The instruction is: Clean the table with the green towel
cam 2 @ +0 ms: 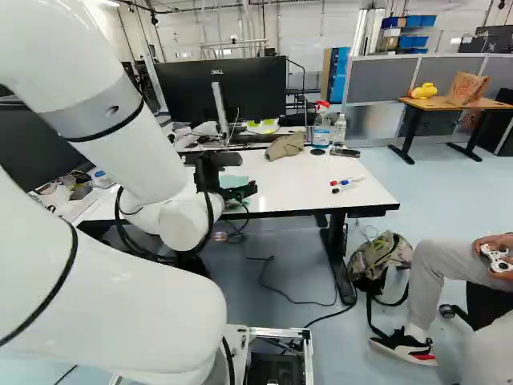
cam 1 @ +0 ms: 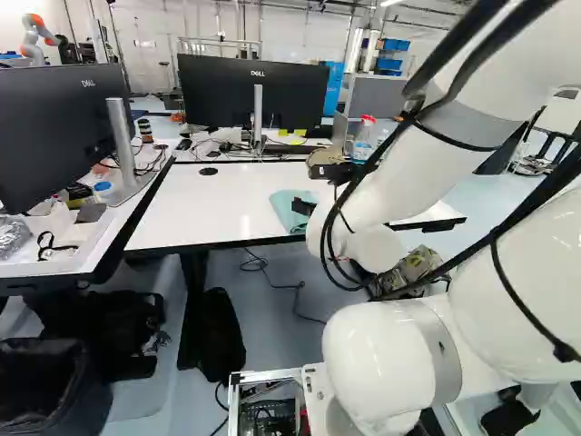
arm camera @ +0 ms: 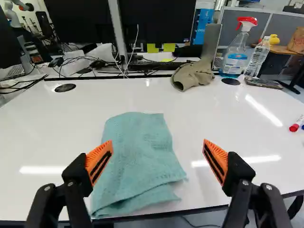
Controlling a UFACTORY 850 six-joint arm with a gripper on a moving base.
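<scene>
Above the table's near edge, my gripper point(cam 2: 224, 178) reaches out at the end of the arm in the right base view. In the wrist view the gripper point(arm camera: 158, 161) stands wide open, nothing held. The green towel point(arm camera: 135, 159) lies folded on the white table point(arm camera: 209, 111), between and ahead of the fingers, closer to one of them, its near end at the table's front edge. In the left base view the towel point(cam 1: 290, 209) shows beside the arm, partly hidden by it.
Towards the table's back are a crumpled cap-like cloth point(arm camera: 192, 75), a spray bottle point(arm camera: 236, 52), a clear bottle point(arm camera: 257, 57) and a phone point(arm camera: 262, 83). Markers point(cam 2: 345, 183) lie at one side. A backpack point(cam 2: 380, 258) and a seated person's leg are right of the table. Another robot point(cam 1: 38, 38) stands far back.
</scene>
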